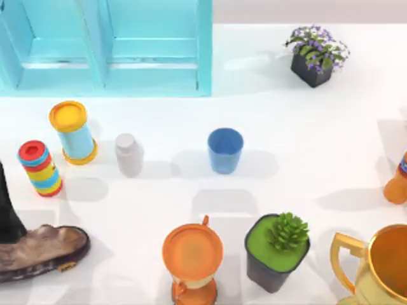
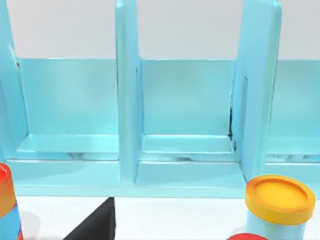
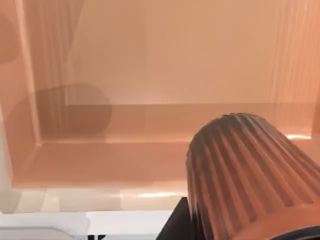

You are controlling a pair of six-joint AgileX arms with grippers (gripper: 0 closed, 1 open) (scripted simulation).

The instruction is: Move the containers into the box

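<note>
The reddish-brown cup (image 3: 250,175) is the one in hand, or near to it. In the right wrist view it sits close under the camera, tipped over. Its narrow end points into the orange-brown box (image 3: 150,75) and its wider end points back toward me. A dark piece at its side I take for part of my right gripper (image 3: 175,225). Whether that gripper is clamped on the cup or merely alongside it, I cannot tell. The cup's long axis runs into the box's open inside, with the floor and back wall beyond it, so I judge this cup to be at or just within the box.

The blue cup (image 1: 225,150) is the relation that matters next. It stands upright on the table (image 1: 305,127), mouth up, its long axis vertical, with clear space around it. A grey bottle (image 1: 129,154) stands to its left and a potted succulent (image 1: 278,251) nearer the front, to its right. My left arm (image 1: 5,210) is parked well off to the left of the blue cup, past the bottle (its wrist camera faces the light blue shelf (image 2: 185,110)). I cannot tell how its grip stands. The blue cup is not yet moved.
</note>
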